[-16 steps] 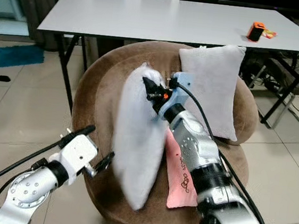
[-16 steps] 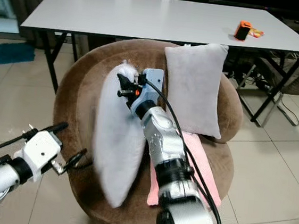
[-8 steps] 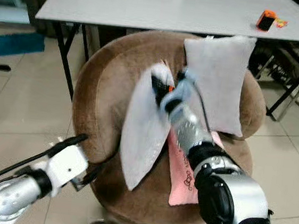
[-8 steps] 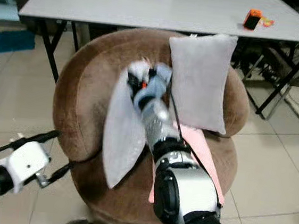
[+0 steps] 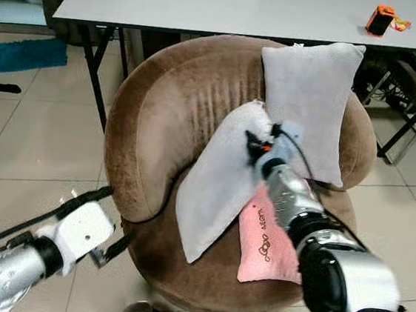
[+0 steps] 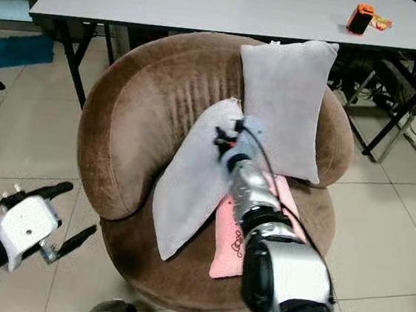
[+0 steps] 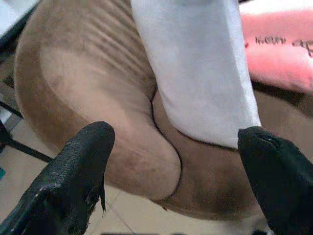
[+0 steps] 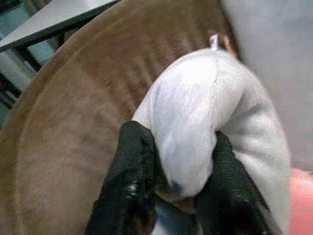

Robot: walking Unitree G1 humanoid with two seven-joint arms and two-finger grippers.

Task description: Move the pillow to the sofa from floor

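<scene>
Grey pillow [image 5: 220,180], pinched in the right gripper [image 8: 171,169] jaws, now leans lower against the sofa [image 5: 160,114].

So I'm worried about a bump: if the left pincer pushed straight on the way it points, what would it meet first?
Most likely the brown sofa, at its rounded front edge just below the grey pillow. The left pincer is open; depth is unclear.

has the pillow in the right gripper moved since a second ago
Yes. The held pillow has come down onto the sofa, now leaning near the pink cushion, still pinched by the right gripper.
</scene>
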